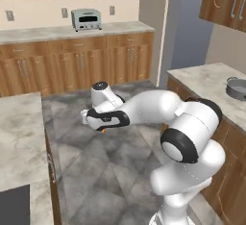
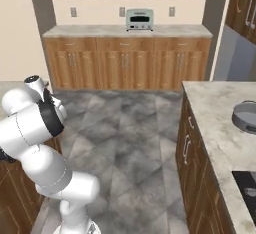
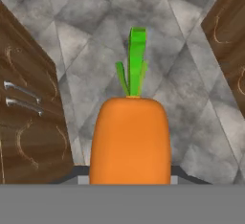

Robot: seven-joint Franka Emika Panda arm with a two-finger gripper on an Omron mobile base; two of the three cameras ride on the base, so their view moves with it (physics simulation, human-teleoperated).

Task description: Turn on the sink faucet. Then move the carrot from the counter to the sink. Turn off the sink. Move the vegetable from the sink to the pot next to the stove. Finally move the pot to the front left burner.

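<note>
- The carrot (image 3: 130, 139) is smooth, bright orange and blunt-shouldered, with a bright green leafy tuft pointing away from the hand; in the hand view it rises from between the finger tips, over the grey stone-tiled floor (image 3: 158, 31).
- In the left base view a sliver of orange shows just under the gripper (image 1: 91, 119), which hangs over the floor between the two runs of cabinets.
- The gripper is clasped on the carrot, jaws partly apart around its thick body.
- The pot (image 2: 246, 116), a round grey metal vessel, sits on the beige marbled counter (image 2: 215, 108) to the right, well apart from the carrot.
- The dark flat stove (image 2: 247, 183) lies nearer on that counter.
- Brown grained wooden cabinets (image 3: 28, 122) with slim metal handles flank the floor.
- A pale green toaster oven (image 1: 86, 19) stands on the far counter.
</note>
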